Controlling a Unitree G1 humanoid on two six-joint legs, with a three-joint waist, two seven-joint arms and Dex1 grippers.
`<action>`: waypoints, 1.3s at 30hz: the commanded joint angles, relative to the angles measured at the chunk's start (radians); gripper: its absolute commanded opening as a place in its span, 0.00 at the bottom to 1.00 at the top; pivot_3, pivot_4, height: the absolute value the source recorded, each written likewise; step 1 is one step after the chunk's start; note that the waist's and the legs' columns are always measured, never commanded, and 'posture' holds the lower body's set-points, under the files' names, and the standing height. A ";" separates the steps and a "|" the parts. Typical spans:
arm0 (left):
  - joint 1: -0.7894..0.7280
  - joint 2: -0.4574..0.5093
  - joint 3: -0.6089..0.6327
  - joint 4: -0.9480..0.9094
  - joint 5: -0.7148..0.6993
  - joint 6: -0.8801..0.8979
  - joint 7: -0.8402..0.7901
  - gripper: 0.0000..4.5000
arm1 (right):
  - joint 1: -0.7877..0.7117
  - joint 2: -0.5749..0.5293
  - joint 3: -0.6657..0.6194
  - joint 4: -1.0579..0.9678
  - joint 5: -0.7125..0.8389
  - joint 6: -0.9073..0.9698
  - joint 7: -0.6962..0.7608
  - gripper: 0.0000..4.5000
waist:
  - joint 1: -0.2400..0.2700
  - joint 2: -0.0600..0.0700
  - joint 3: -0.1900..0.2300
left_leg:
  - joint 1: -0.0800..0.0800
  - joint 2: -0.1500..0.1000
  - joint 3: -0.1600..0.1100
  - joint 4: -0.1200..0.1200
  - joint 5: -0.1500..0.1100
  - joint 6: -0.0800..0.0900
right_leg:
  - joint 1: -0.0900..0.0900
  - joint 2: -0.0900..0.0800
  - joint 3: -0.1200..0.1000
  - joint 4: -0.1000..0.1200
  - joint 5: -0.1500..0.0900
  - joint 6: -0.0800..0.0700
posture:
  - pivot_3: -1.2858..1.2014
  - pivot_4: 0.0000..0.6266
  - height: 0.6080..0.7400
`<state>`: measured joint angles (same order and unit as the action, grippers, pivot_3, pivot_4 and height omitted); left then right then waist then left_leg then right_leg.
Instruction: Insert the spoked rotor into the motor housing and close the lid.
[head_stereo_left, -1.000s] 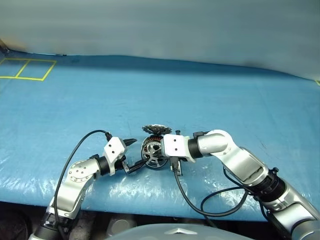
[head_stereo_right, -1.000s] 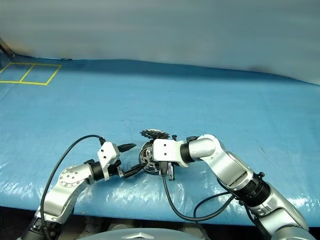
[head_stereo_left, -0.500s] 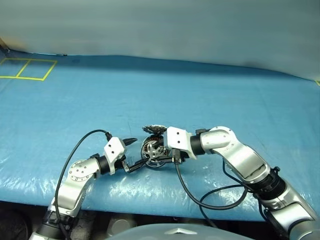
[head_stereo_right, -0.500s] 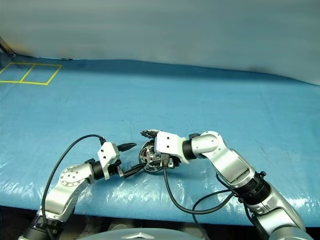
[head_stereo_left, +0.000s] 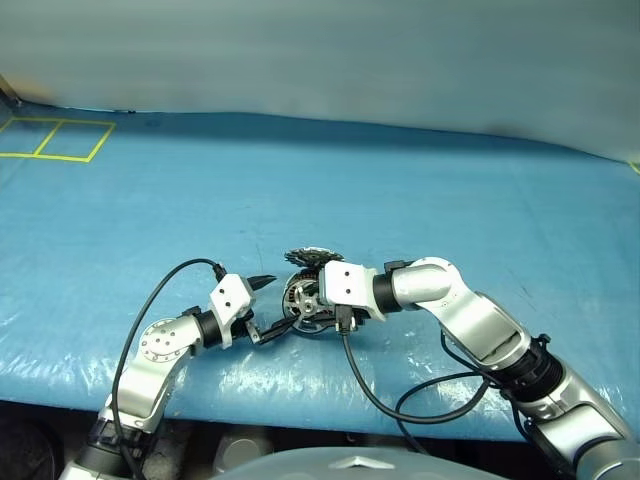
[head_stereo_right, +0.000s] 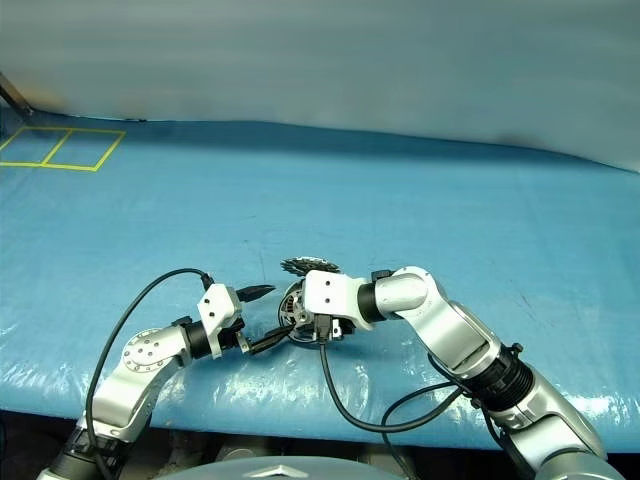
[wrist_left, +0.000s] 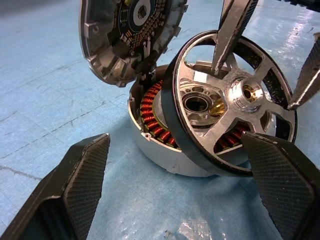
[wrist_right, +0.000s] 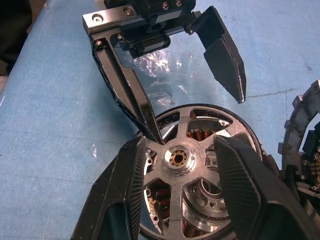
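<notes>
The motor housing (wrist_left: 152, 120), with copper windings showing, lies on the blue sheet. Its lid (wrist_left: 127, 35) stands open behind it, also seen in the head view as the lid (head_stereo_left: 311, 258). The spoked rotor (wrist_left: 227, 102) leans tilted against the housing mouth, not seated flat. My right gripper (wrist_right: 182, 175) is open, with a finger on each side of the rotor hub (wrist_right: 177, 158) and a gap on both sides. My left gripper (wrist_left: 175, 190) is open wide, straddling housing and rotor from the left, and the head view shows the same left gripper (head_stereo_left: 270, 307).
A blue plastic sheet (head_stereo_left: 400, 190) covers the table. Yellow tape squares (head_stereo_left: 55, 138) mark its far left corner. The table's front edge runs just below both arms. A black cable (head_stereo_left: 375, 395) loops from the right wrist.
The right hand has tilted slightly over the rotor and come back nearly to where it was. The left arm, housing and lid have not moved.
</notes>
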<state>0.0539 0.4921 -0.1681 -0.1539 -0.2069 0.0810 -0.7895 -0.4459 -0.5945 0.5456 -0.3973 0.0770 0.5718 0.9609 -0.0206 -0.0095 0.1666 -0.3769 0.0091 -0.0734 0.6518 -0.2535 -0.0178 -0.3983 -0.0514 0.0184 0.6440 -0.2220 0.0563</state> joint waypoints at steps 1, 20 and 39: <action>0.007 0.001 -0.012 0.026 0.026 0.003 0.003 1.00 | -0.005 -0.046 0.025 0.034 -0.077 0.013 -0.008 0.50 | 0.000 0.001 0.000 | 0.000 0.000 0.000 0.000 0.000 0.000 | 0.000 0.000 0.000 0.000 0.000 0.000 | 0.52 0.24 1.00; 0.039 0.058 0.091 -0.134 -0.151 0.051 -0.076 1.00 | -0.009 -0.087 0.052 -0.002 -0.140 0.093 -0.019 0.50 | 0.005 0.001 -0.006 | -0.001 0.000 -0.001 0.001 0.000 0.000 | -0.001 -0.001 -0.001 0.000 0.000 0.000 | 0.52 0.24 1.00; 0.056 0.079 0.063 -0.303 -0.147 0.189 -0.008 1.00 | 0.009 -0.065 0.069 -0.005 -0.158 0.063 -0.002 0.42 | -0.008 0.000 -0.005 | -0.001 0.000 0.000 -0.002 0.000 0.000 | -0.002 -0.001 -0.002 -0.001 -0.001 -0.001 | 0.52 0.24 1.00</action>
<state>0.1103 0.5732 -0.1056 -0.4080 -0.3532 0.2646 -0.8057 -0.4585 -0.6536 0.5993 -0.4309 -0.0634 0.6281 0.9612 -0.0281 -0.0095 0.1617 -0.3778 0.0095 -0.0740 0.6497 -0.2534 -0.0178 -0.3999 -0.0525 0.0164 0.6427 -0.2228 0.0551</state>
